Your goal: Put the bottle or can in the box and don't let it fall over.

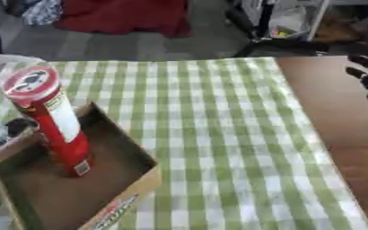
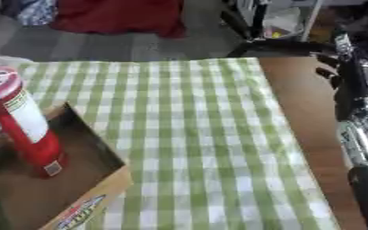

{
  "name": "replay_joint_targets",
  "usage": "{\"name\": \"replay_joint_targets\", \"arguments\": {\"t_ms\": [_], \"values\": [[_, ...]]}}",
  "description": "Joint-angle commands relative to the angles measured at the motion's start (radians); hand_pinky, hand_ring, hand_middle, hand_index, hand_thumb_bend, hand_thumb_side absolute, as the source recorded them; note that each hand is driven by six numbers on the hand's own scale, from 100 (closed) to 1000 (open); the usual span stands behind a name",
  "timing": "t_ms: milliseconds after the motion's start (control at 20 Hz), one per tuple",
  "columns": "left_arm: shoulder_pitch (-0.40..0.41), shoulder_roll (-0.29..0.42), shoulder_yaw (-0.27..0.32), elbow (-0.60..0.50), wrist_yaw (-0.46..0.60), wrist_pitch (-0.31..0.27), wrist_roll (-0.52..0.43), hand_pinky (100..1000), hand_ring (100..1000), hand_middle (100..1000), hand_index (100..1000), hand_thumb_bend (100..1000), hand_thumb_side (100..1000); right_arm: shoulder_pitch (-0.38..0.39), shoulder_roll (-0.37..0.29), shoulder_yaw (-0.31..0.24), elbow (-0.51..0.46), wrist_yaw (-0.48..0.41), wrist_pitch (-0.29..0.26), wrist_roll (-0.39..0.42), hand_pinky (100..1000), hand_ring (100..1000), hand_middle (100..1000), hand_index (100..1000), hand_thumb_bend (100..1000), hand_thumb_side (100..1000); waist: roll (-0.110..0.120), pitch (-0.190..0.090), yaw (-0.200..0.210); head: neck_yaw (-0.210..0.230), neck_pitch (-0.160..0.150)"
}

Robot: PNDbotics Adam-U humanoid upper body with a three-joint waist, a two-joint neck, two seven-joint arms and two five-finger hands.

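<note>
the table (image 1: 336, 134) fills most of both views, bare brown wood along its right side, the rest under a green and white checked cloth (image 1: 218, 134). on the cloth at the lower left sits an open cardboard box (image 1: 132, 184), shallow, with a dark floor and printed lettering on its near outer wall.

in the box stands a red can (image 1: 58, 126), a tall tube with a white label panel and a red lid with a dark mark on it. its long axis runs up and down, lid toward the camera, base on the box floor near the middle; it leans a little to the left in the views but is upright, not fallen. a small barcode patch shows near its base.

the right arm (image 2: 360, 126), black with silver joints, runs down the right edge of the right eye view, off the cloth. the right hand (image 2: 328, 67) shows at its upper end as dark fingers that look relaxed, holding nothing.

the left hand (image 1: 2, 132) shows only as a dark and silver bit at the left edge, just beside the can; whether it grips the can i cannot tell.
</note>
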Motion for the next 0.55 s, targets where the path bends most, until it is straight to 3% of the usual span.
{"name": "replay_joint_targets", "arguments": {"t_ms": [50, 250, 550], "values": [[-0.016, 0.038, 0.077, 0.027, 0.025, -0.004, 0.063, 1000, 851, 834, 836, 923, 224, -0.008, -0.035, -0.014, -0.018, 0.000, -0.003, -0.006, 854, 856, 836, 864, 249, 746, 0.000, -0.019, 0.003, -0.003, -0.008], [-0.054, 0.074, 0.123, 0.119, 0.042, 0.005, 0.101, 1000, 851, 839, 837, 906, 225, -0.007, -0.036, -0.016, -0.019, 0.000, -0.003, -0.008, 854, 856, 836, 864, 249, 744, 0.001, -0.022, 0.003, -0.004, -0.008], [-0.129, 0.122, 0.137, 0.300, 0.073, 0.008, 0.097, 1000, 862, 865, 850, 925, 217, -0.006, -0.037, -0.017, -0.018, 0.000, -0.004, -0.009, 854, 856, 836, 863, 251, 743, 0.001, -0.023, -0.001, -0.001, -0.008]]}}
